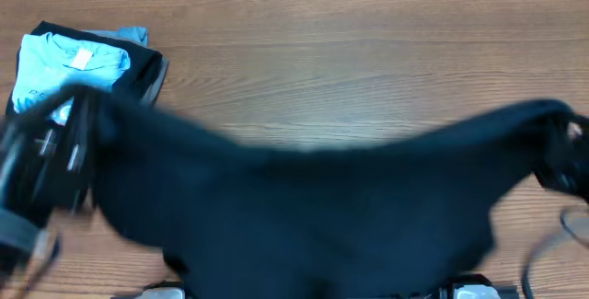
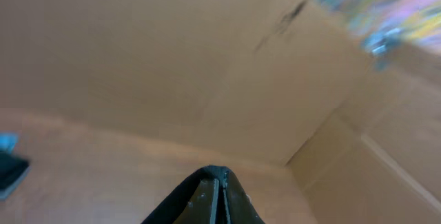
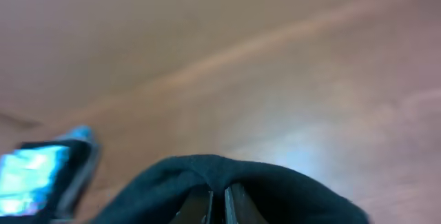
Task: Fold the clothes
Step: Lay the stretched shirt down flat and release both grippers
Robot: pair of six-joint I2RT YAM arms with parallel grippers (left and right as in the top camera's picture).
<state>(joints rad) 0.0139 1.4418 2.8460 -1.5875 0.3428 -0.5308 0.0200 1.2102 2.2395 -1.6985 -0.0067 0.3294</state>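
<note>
The clothes, a plain black T-shirt (image 1: 304, 216), hang stretched in the air across the table between both arms, blurred with motion. My left gripper (image 1: 83, 106) is shut on its left end, above the folded pile. In the left wrist view the gripper (image 2: 218, 182) has its jaws pressed together with black fabric (image 2: 180, 202) draped over the tips. My right gripper (image 1: 563, 143) is shut on the shirt's right end. The right wrist view shows that gripper (image 3: 218, 195) pinching a black fold (image 3: 220, 172) that wraps its tips.
A folded pile with a light blue T-shirt (image 1: 78, 60) on top lies at the back left of the wooden table (image 1: 350, 69). The pile appears at the left edge of the right wrist view (image 3: 34, 176). A cardboard wall (image 2: 172, 58) stands behind the table.
</note>
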